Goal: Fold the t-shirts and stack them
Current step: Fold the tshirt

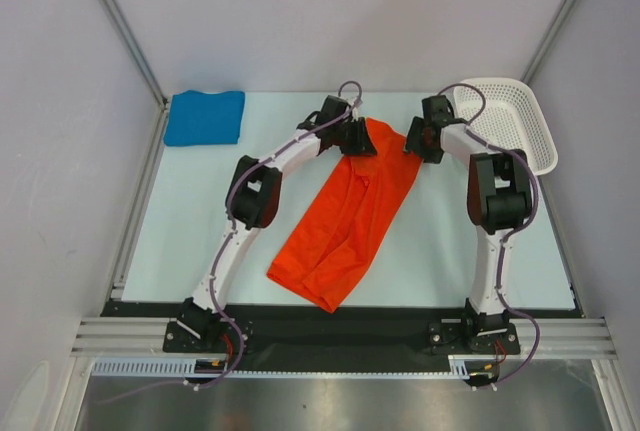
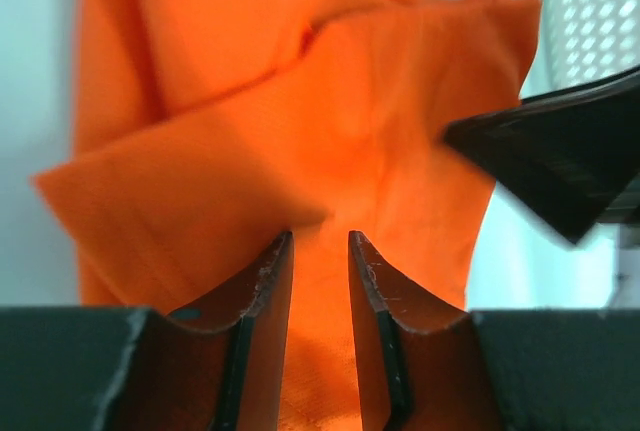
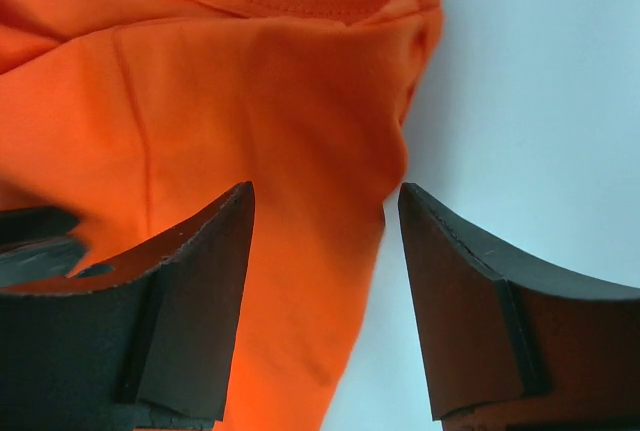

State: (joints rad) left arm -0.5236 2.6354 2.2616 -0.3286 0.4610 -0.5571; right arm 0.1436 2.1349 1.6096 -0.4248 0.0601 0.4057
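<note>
Two shirts are seen on the pale, smooth bench (image 1: 180, 231). The orange shirt (image 1: 350, 216), of soft matte cloth, is laid out as a long creased strip. It runs slantwise from the middle of the far edge toward the middle of the near edge. A stitched hem is shown along its far end in the right wrist view. Loose folds and a raised flap are shown in the left wrist view.

The blue shirt (image 1: 205, 117) is folded into a neat rectangle at the far left corner, well apart from the orange one. A white plastic basket (image 1: 512, 121), shallow, round-cornered and perforated all over, is set at the far right corner. Both shirts are lying outside it, on the bench.

The left jaws are placed at the left side of the orange shirt's far end. Only a narrow gap is left between their dark tapered tips, and orange cloth is seen through it. The cloth is not pinched.

The right jaws are placed at the right side of the same end and are held wide apart. The shirt's edge lies in the gap between them, and nothing is clamped.
</note>
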